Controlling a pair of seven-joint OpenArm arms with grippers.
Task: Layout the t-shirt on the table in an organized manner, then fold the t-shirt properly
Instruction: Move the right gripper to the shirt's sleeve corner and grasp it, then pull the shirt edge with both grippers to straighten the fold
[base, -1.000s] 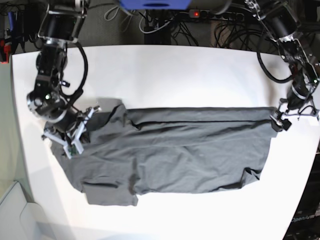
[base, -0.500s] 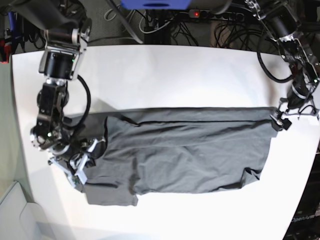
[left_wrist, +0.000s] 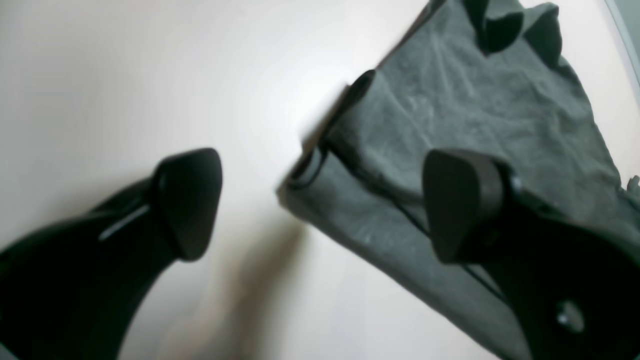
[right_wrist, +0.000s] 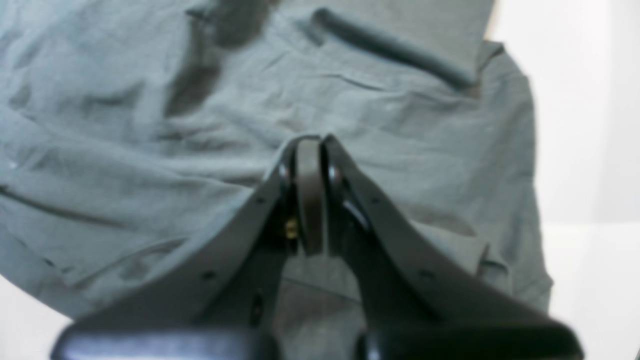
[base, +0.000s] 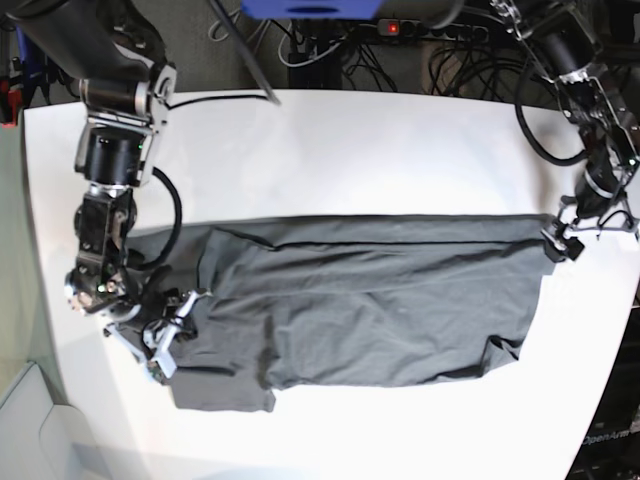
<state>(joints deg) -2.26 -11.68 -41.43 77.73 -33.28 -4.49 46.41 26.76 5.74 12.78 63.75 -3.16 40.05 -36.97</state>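
The dark grey t-shirt (base: 380, 300) lies spread lengthwise across the white table (base: 350, 140), wrinkled, with a sleeve at its lower left. My right gripper (base: 165, 345) is at the shirt's left end. In the right wrist view the right gripper (right_wrist: 310, 145) is shut, low over the cloth (right_wrist: 125, 125), with fabric pinched at its tips. My left gripper (base: 560, 243) hovers at the shirt's upper right corner. The left wrist view shows the left gripper (left_wrist: 325, 205) open, its fingers (left_wrist: 187, 200) straddling that hemmed corner (left_wrist: 475, 100) without holding it.
Cables and a power strip (base: 400, 30) run beyond the table's far edge. The table's right edge (base: 630, 300) is close to my left gripper. A pale ledge (base: 20, 420) sits below the front left corner.
My right gripper has moved toward the front edge along the shirt's left end, and the raised flap at the shirt's top left has come down with it. The left arm has stayed still.
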